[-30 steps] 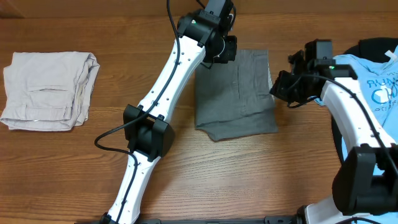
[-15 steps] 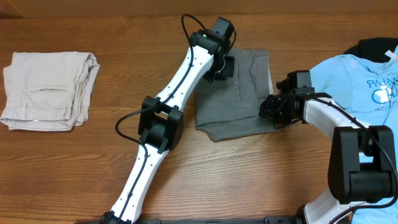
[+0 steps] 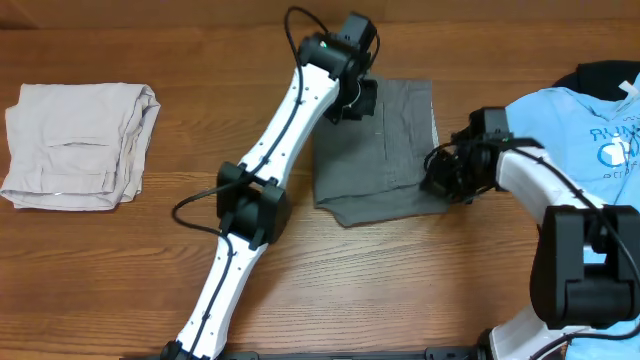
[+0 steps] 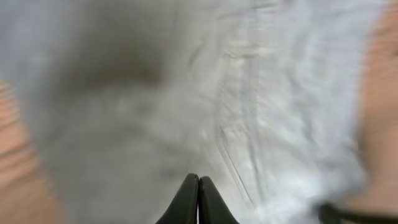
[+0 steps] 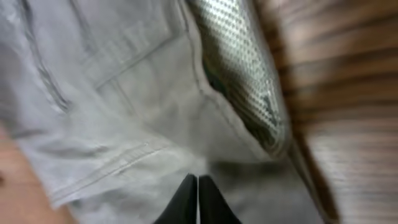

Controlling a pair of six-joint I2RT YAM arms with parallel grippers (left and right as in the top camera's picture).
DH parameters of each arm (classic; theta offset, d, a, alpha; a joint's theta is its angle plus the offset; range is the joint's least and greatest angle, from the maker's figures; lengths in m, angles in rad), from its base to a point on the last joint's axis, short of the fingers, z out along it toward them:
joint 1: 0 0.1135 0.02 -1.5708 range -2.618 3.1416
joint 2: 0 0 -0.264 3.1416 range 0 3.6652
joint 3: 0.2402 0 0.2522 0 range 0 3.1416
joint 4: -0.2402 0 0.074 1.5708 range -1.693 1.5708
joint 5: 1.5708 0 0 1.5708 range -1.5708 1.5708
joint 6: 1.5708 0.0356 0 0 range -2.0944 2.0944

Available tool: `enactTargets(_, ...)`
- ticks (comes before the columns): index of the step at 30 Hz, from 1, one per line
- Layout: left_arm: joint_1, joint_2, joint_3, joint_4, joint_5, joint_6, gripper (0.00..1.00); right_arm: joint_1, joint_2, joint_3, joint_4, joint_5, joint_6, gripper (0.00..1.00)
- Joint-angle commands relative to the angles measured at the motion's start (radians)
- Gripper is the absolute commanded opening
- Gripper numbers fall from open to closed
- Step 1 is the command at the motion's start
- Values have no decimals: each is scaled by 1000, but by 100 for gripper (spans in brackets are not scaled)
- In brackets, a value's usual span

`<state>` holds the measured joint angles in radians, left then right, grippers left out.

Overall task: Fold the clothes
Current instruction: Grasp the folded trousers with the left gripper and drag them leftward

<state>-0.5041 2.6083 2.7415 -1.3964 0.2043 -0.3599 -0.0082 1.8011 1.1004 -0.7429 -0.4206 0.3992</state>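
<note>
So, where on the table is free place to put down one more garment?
Bare table lies between the beige shorts and the left arm, and in front of the grey shorts, between the arms. The right side is crowded: right arm, blue shirt.

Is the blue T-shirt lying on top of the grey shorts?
No, the blue T-shirt lies at the right edge of the table, with bare wood between it and the grey shorts.

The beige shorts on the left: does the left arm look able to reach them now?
Probably yes. The left gripper is shut over the grey shorts, and only bare table lies between it and the beige shorts.
</note>
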Motion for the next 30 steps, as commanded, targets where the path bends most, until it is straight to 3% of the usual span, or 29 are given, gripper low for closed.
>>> enactTargets(1, -10, -154, 51, -66, -7, 24, 4, -41, -103, 125, -82, 78, -14, 15)
enactTargets(2, -10, -164, 51, -93, -14, 23, 4, -55, -113, 147, -114, 112, -14, 35)
enactTargets(4, -10, -169, 51, -138, -29, 23, 4, -79, -128, 173, -151, 165, -14, 92)
enactTargets(5, -10, -168, 50, -156, -28, 22, 7, -88, -132, 176, -159, 185, -14, 100)
enactTargets(12, -18, -126, 41, -293, -26, 16, 4, -101, -130, 175, -156, 203, -13, 100)
enactTargets(16, -37, -126, -9, -293, -20, 16, 4, -101, -130, 175, -156, 203, -13, 100)
enactTargets(30, -97, -126, -417, -244, -33, 15, 4, -101, -130, 175, -156, 203, -13, 100)
